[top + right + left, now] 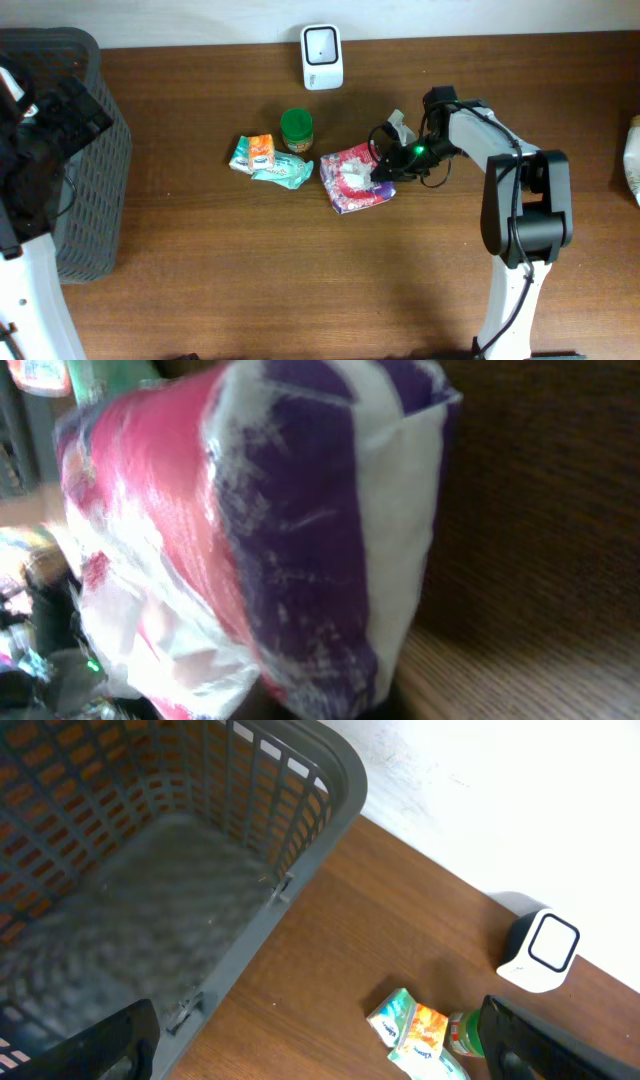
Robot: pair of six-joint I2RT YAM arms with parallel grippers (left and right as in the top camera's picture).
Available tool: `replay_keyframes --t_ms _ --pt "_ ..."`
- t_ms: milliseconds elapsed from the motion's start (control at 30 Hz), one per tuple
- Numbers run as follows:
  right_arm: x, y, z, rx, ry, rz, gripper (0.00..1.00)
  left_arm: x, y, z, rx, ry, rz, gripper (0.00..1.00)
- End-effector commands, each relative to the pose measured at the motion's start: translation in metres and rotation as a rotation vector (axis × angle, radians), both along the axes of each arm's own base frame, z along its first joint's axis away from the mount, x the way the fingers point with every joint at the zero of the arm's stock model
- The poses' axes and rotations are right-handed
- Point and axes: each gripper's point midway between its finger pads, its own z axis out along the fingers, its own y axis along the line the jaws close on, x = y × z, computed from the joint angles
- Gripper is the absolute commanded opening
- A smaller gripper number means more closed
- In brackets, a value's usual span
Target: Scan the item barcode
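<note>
Item: glossy crinkled pink-purple-white plastic packet (352,180) on brown woodgrain table (250,270) | right gripper (385,165): clenched on its right edge | left gripper (320,1055): spread wide above grey plastic lattice basket (300,830)

Checked every view for print and found nothing legible. Pink-and-purple packet (300,540) filled the right wrist view, yet showed only blurred colour patches, with no word made out. Orange pack (261,150) and teal pack (285,172) on the surface carried markings too small to read. Green-lidded jar (296,130) gave no readable label. White scanner (322,55) showed a dark square outline on its face, but no lettering could be made out.
</note>
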Motion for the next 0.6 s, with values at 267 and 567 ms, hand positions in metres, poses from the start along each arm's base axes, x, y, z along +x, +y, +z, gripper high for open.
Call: replay_keyframes --t_ms 267,567 --pt "0.135 -0.008 0.172 0.045 -0.394 -0.247 0.04 -0.001 0.004 0.001 0.004 -0.003 0.019 0.99" --pt "0.223 0.074 0.174 0.216 -0.631 -0.404 0.04 -0.001 0.004 0.001 0.004 -0.003 0.019 0.99"
